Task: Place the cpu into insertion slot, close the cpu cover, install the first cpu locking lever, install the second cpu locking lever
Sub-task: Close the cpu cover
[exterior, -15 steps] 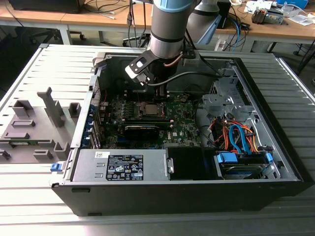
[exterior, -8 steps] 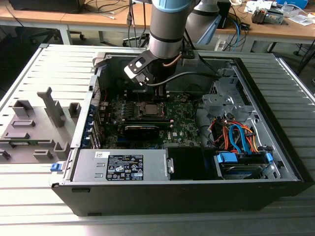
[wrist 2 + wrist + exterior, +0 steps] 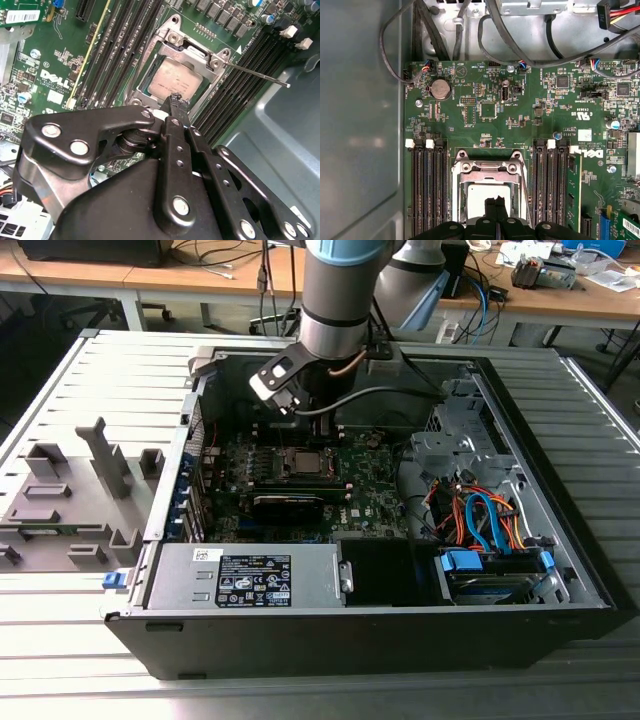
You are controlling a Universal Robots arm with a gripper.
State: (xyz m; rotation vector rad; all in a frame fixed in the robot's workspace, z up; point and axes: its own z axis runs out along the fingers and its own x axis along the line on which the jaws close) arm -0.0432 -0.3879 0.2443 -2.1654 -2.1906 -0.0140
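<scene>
Second wrist view: hovering with gripper point(image 3: 175, 99) pinched closed, empty, over cpu point(image 3: 172, 80) seated in insertion slot point(image 3: 136, 91) beneath lowered cpu cover point(image 3: 195, 54).

The setting looks like a robotics lab or electronics workshop. An open black metal desktop computer case point(image 3: 380, 640) lies on its side on a grey ribbed metal worktable point(image 3: 90, 640), with its green circuit board point(image 3: 520, 120) exposed. A silver and pale-blue jointed robot arm point(image 3: 335, 300) reaches into the case from above. Grey plastic fixture blocks point(image 3: 70, 500) stand on the worktable beside the case, toward the exterior view's left. Behind, long light wooden benches point(image 3: 200, 280) carry loose dark cables point(image 3: 225, 255).
</scene>
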